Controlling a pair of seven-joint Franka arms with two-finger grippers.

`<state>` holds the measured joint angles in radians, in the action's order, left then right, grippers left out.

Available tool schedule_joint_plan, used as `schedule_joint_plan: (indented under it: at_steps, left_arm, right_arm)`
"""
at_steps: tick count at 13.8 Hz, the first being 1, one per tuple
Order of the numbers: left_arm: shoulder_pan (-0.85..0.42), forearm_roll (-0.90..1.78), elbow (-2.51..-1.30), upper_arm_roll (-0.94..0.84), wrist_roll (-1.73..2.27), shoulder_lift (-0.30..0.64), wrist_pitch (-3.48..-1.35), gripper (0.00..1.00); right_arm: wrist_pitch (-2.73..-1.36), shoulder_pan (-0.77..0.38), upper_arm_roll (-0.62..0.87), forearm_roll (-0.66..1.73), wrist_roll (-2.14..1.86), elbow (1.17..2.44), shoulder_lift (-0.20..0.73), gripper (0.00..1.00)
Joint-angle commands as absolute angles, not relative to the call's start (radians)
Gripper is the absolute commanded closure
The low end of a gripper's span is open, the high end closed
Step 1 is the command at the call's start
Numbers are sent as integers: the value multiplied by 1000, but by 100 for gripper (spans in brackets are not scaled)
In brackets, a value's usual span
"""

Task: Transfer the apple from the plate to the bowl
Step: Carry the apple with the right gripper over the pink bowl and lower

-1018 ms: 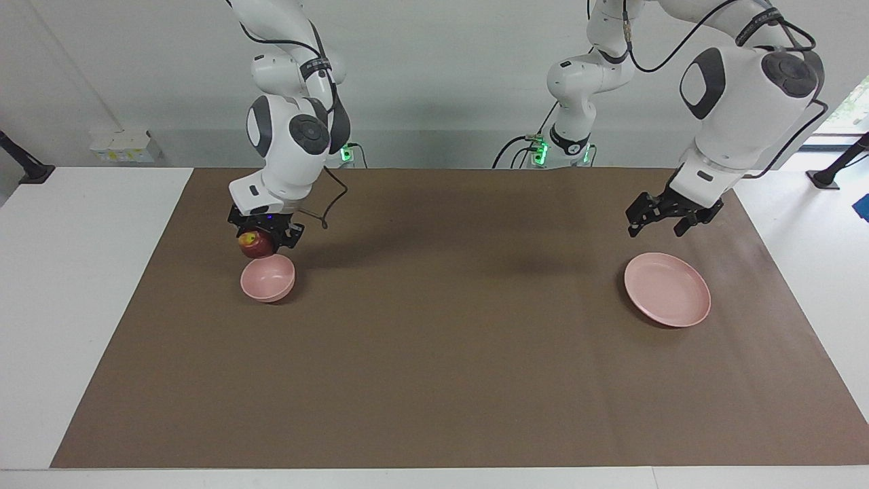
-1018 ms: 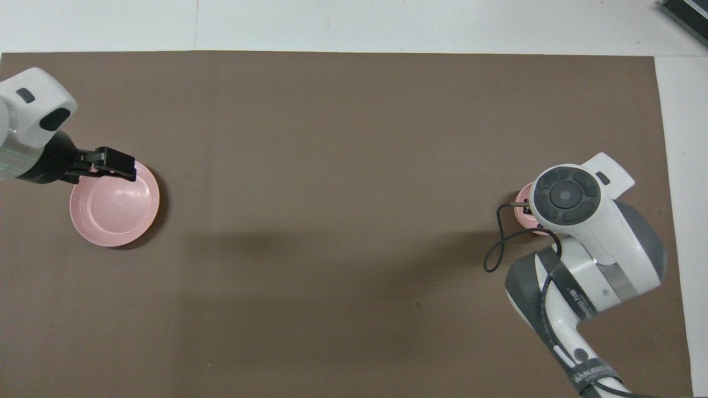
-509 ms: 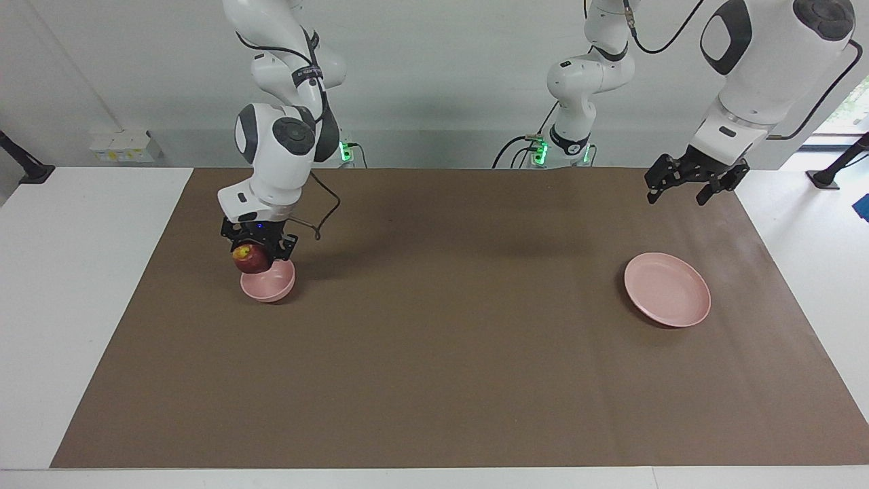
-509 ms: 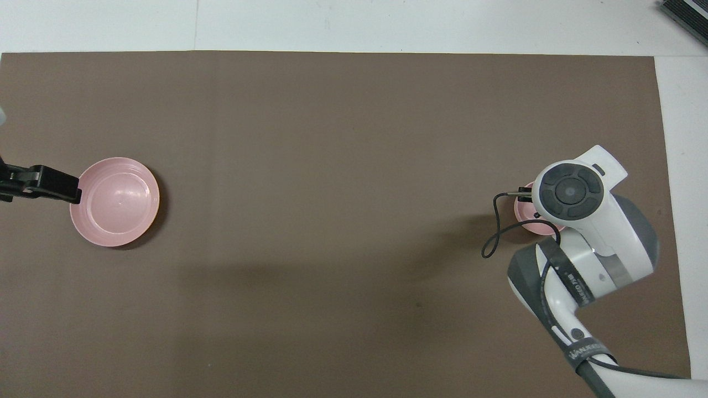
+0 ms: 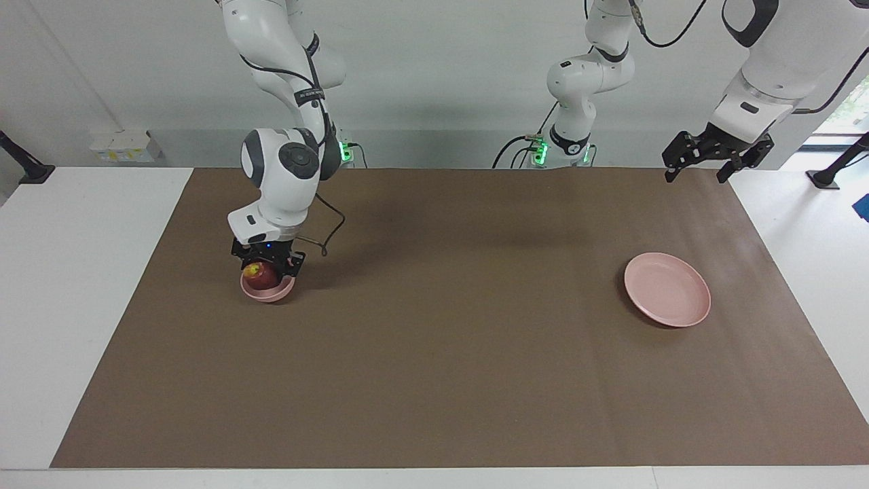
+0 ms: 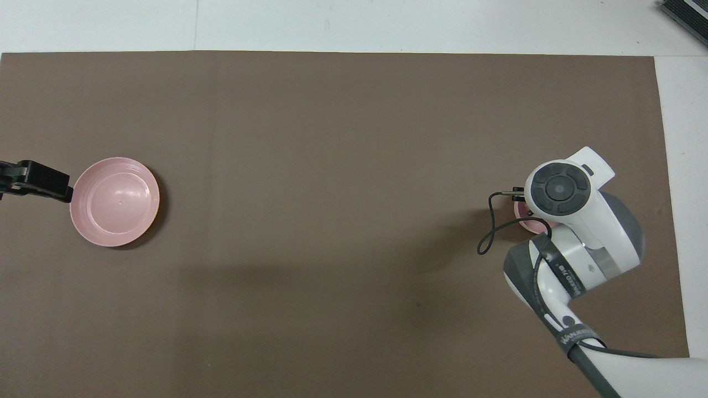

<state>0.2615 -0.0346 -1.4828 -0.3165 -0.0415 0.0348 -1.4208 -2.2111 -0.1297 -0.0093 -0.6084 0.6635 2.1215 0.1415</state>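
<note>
The dark red apple [image 5: 261, 274] with its yellowish patch sits low in the small pink bowl [image 5: 269, 292], toward the right arm's end of the table. My right gripper [image 5: 266, 270] reaches down into the bowl and is shut on the apple. In the overhead view the right arm hides the apple, and only a sliver of the bowl [image 6: 522, 220] shows. The flat pink plate [image 5: 667, 299] lies bare toward the left arm's end and also shows in the overhead view [image 6: 114, 209]. My left gripper [image 5: 699, 173] is open and empty, high above the mat's end beside the plate.
A brown mat [image 5: 448, 339] covers the table, with white table surface [image 5: 75, 285] at both ends. The right arm's looped black cable [image 6: 489, 235] hangs beside the bowl.
My right gripper has lowered the apple from above the bowl down into it. My left gripper has risen and drawn back from the plate toward the left arm's end of the table.
</note>
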Motion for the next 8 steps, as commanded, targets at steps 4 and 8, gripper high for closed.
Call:
schedule_joint_plan:
  at_steps: [4,8]
  left_arm:
    - [268,-46,-1459,-321,-46,44,-1396,0]
    - [270,-46,-1459,-321,-46,43,-1396,0]
  right_arm:
    - [-2256,-109,0,-638,693,2152,149,33]
    - [-2250,-110,0,-632,692,2149,149,0]
